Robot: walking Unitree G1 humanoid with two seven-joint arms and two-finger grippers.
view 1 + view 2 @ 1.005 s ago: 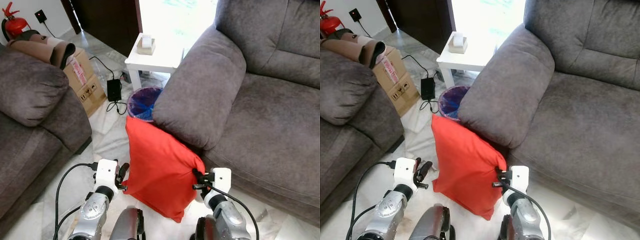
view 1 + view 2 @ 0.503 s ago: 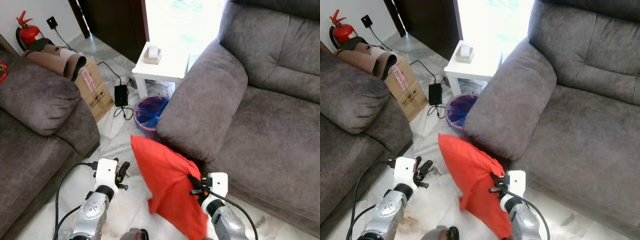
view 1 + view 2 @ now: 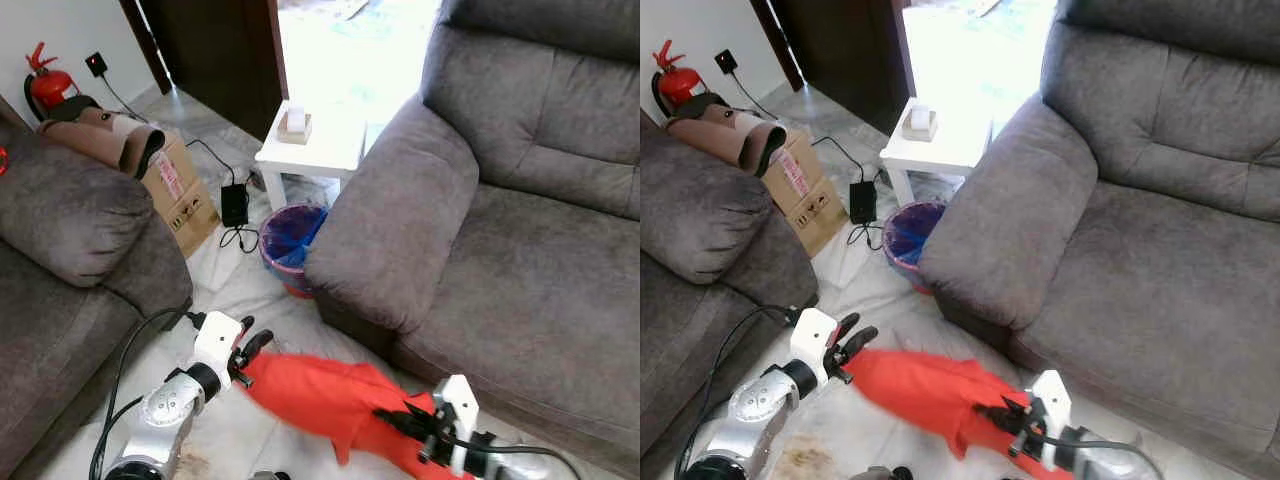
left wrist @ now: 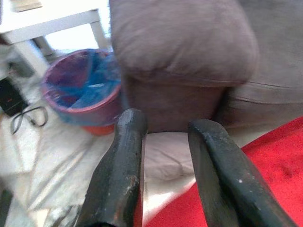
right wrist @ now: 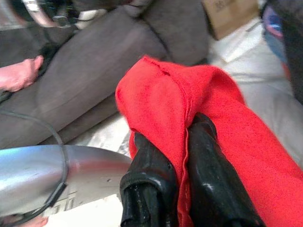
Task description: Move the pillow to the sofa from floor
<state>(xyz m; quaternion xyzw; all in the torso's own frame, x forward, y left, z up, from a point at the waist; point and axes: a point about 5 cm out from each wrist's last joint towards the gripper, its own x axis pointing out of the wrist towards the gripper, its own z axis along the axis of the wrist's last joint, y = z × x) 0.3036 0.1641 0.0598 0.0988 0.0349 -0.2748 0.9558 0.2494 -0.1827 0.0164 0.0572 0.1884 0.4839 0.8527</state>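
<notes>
Red pillow (image 3: pixel 325 395) lies low over the floor, pinched by the right gripper (image 5: pixel 182 142). Left gripper (image 3: pixel 250 350) touches its other end, fingers parted around nothing.

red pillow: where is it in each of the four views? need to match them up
Left eye: red pillow low centre, between the grippers.
Right eye: low centre.
Left wrist: red corner beside the fingers.
Right wrist: pinched between the right gripper fingers.
Shared landmark: sofa armrest, also in the left wrist view.
</notes>
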